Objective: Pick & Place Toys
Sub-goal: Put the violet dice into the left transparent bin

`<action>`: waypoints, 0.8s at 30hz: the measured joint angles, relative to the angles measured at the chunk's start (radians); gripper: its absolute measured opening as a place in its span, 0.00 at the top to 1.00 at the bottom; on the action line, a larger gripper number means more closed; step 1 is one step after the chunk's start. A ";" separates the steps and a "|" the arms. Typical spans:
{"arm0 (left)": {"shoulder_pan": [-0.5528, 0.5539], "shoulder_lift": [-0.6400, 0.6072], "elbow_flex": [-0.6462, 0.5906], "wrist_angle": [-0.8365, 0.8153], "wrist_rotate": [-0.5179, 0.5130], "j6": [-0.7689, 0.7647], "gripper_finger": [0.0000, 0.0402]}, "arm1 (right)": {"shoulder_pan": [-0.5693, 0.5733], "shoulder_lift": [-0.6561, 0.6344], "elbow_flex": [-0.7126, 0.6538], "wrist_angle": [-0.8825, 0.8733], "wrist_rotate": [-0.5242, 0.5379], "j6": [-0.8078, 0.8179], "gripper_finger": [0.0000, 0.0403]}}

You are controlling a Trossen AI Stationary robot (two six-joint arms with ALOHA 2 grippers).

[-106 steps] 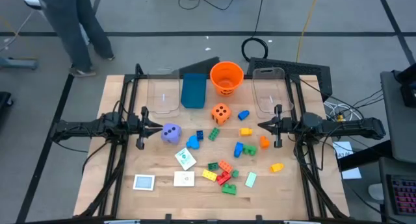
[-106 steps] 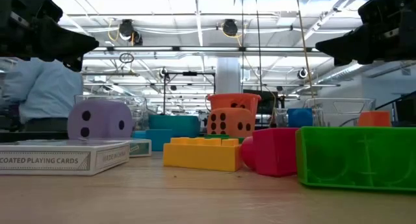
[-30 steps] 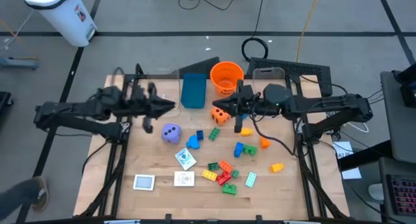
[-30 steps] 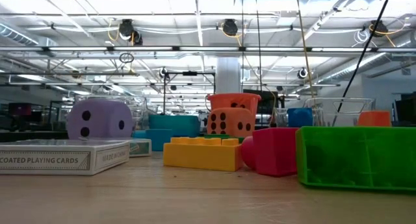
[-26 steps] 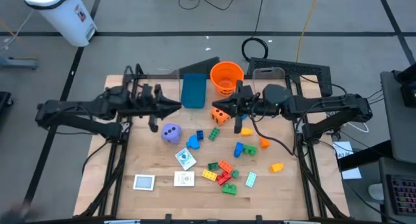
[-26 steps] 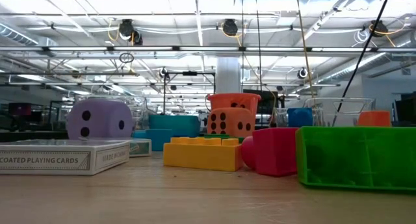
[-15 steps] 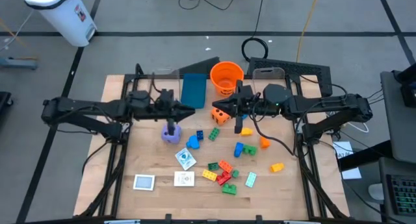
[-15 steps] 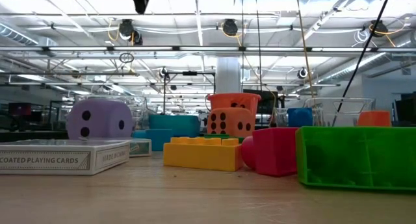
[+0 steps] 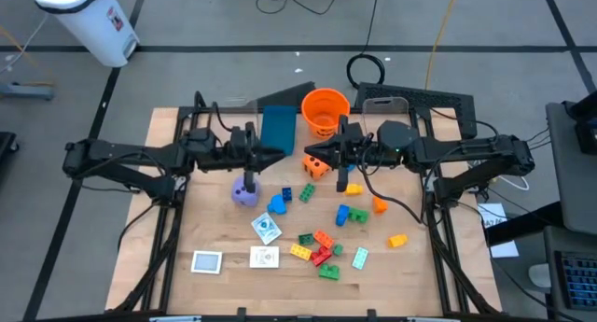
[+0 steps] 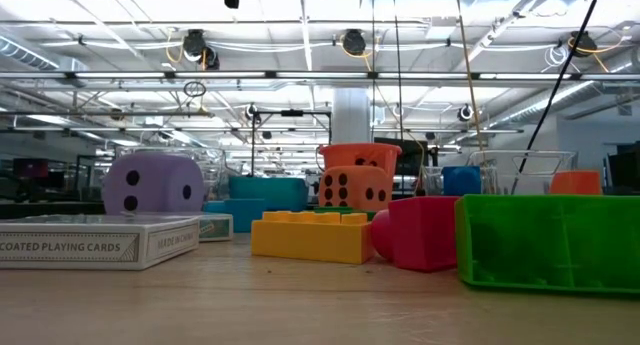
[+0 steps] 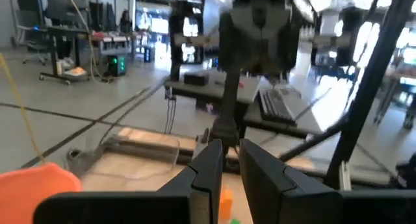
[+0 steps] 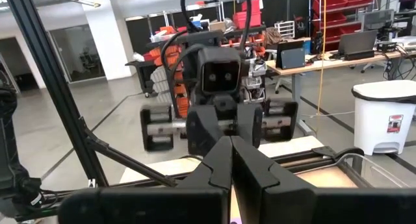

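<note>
Both end effectors empty, left [image 9: 278, 156] part open, right [image 9: 311, 159] clenched (orange bucket [image 9: 325, 111] contents unclear).

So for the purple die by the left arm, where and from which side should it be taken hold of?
Probably straight down from above, closing on two opposite flat side faces of the purple die. It sits flat on the table, a dotted face toward the low camera, with bare wood around it; the nearest blue brick lies apart. The left end effector is over it, part open.
</note>
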 joint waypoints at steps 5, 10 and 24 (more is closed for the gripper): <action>0.010 -0.021 -0.001 0.002 0.001 -0.004 0.83 | 0.000 0.000 0.000 0.000 0.000 0.000 1.00; 0.026 -0.035 -0.002 -0.010 0.001 -0.066 0.70 | 0.000 0.000 0.000 -0.001 0.000 0.000 1.00; 0.034 -0.034 -0.002 -0.011 0.002 0.002 0.34 | 0.000 0.000 -0.001 -0.001 0.000 -0.003 1.00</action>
